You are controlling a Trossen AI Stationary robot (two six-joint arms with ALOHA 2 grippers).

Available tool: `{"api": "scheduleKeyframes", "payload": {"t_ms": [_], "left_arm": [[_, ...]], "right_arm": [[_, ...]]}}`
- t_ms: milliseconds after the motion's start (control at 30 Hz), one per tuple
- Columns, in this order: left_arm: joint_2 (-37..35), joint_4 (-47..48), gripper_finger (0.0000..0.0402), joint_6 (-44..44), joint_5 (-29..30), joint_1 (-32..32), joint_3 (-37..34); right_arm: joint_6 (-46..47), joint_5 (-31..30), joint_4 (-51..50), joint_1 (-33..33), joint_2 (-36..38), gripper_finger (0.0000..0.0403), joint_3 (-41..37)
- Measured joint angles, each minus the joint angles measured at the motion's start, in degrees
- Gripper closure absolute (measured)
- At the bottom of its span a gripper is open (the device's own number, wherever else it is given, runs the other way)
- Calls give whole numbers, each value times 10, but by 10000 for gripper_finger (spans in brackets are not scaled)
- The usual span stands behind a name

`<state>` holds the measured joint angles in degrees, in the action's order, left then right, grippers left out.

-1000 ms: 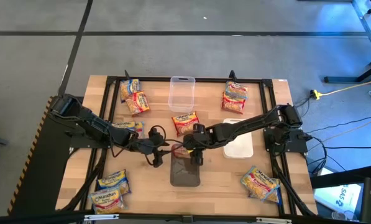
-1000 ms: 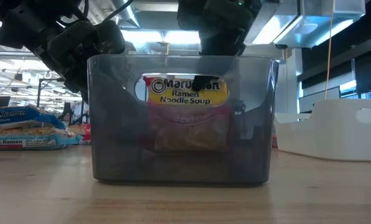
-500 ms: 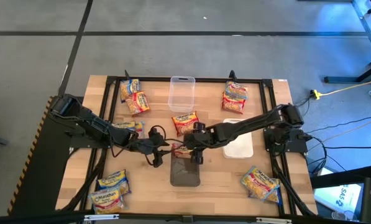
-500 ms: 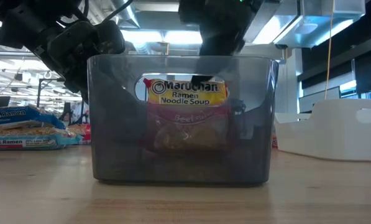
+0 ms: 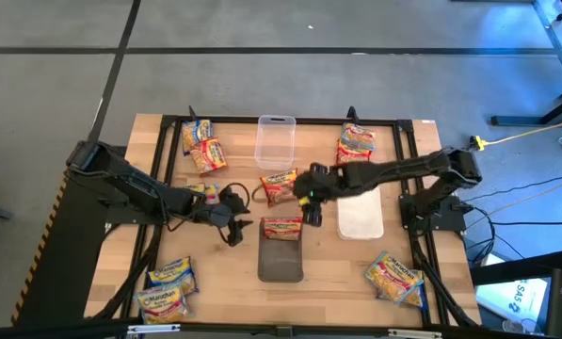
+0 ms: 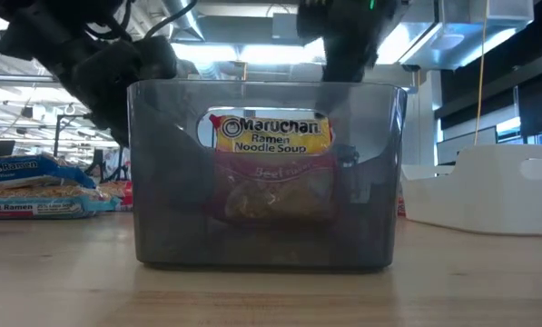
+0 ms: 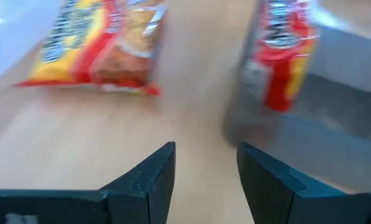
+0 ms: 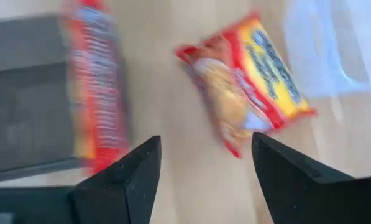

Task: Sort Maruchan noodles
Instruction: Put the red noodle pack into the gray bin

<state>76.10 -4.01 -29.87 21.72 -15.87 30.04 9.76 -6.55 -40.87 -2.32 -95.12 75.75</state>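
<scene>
Both our tools backed off grey bin [image 5: 281,262] | packet [image 5: 282,228] stands inside | left tool [image 5: 232,222] empty, parted | right tool [image 5: 311,198] empty, parted

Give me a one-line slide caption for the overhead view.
Both open grippers flank the grey bin, where one noodle packet sits at its far end; others lie scattered.

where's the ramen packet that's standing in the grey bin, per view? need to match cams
High view: packet in the grey bin, centre of table, at the bin's far end.
Low view: packet seen through the bin's front wall, upright, label readable.
Left wrist view: packet, red edge against the bin.
Right wrist view: packet, blurred, on the bin's edge.
Shared landmark: the grey bin, in all four.
</scene>
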Motion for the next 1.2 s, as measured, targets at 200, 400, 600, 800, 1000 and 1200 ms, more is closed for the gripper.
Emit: {"api": "scheduleKeyframes", "payload": {"t_ms": [200,400,600,800,1000,1200], "left_arm": [[-22,18,237,35,17,72,0],[4,11,237,81,-21,163,-1],[53,-42,237,138,-79,220,-1],[100,-109,237,174,-121,249,0],[143,-144,237,199,-136,254,0],[200,-207,237,206,-138,254,-1]], "right_arm": [[-11,108,116,118,7,178,-80],[3,231,209,213,4,178,-142],[30,259,223,257,-9,156,-165],[72,340,255,276,-70,106,-166],[93,363,279,279,-111,96,-166],[127,372,320,279,-141,95,-166]]}}
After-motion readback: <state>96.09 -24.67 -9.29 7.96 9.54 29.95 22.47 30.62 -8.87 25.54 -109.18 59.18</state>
